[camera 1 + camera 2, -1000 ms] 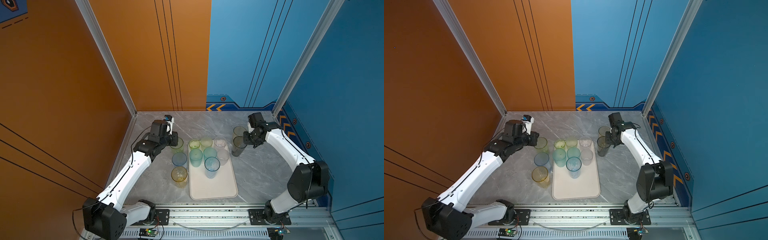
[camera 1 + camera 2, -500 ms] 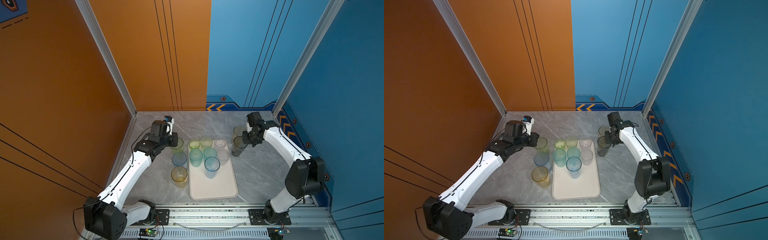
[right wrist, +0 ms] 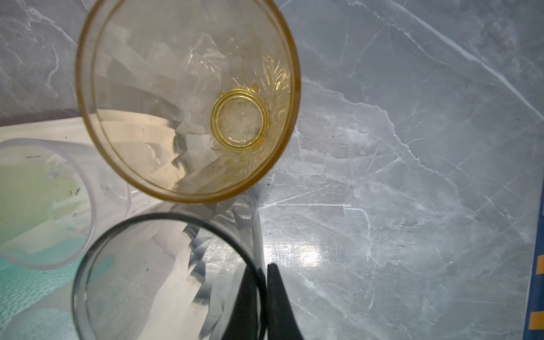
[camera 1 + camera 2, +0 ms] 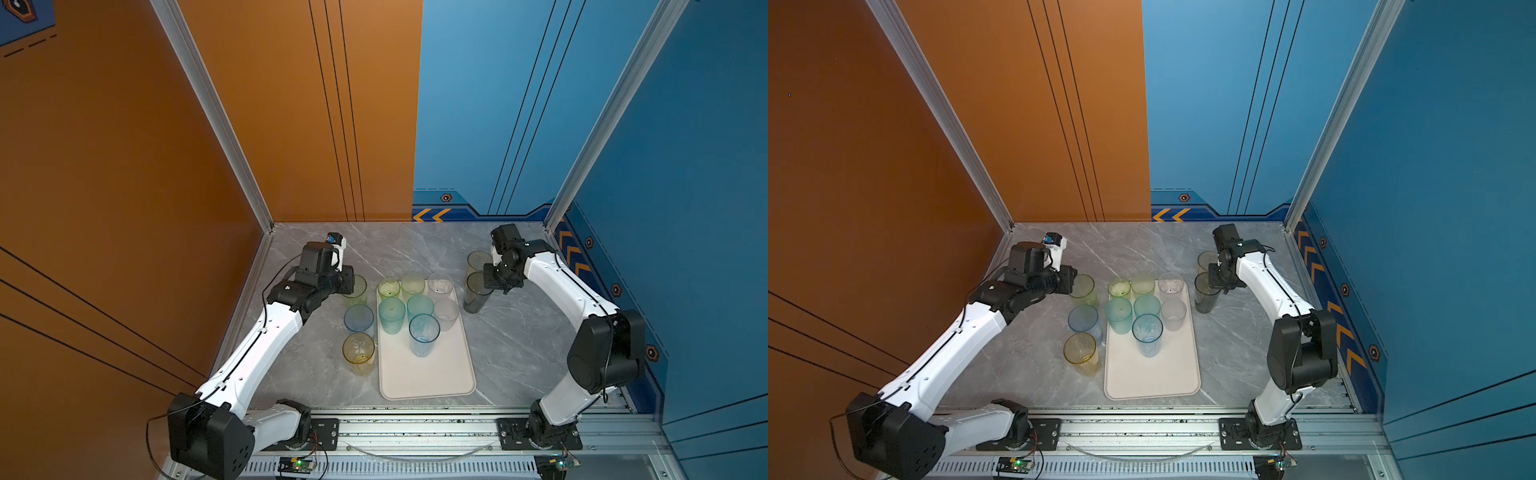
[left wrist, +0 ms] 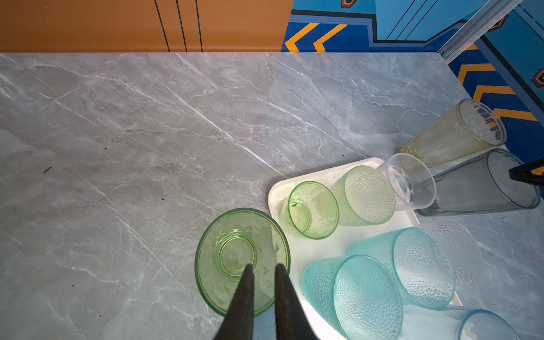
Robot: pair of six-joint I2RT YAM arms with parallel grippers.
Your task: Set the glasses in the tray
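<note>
In both top views the flat cream-white rectangular tray (image 4: 428,374) is lying at lower centre on the grey marble tabletop (image 4: 519,332), and seven translucent tumblers are standing in its upper half. Left of the tray we are seeing a pale blue tumbler (image 4: 358,318) and a yellow tumbler (image 4: 358,351) standing on the tabletop.

At the lower centre of the left wrist view, the left gripper (image 5: 263,266) is hovering at the rim of the wide green translucent tumbler (image 5: 223,259), just beside the tray's corner. Its fingers are standing narrowly apart, and we cannot tell whether they are clamping the wall.

At the bottom of the right wrist view, the right gripper (image 3: 262,269) is pinching the wall of the tall smoky grey tumbler (image 3: 147,279), with one finger inside and one outside. That tumbler is standing just right of the tray, with the amber tumbler (image 3: 188,103) just beside it.
</note>
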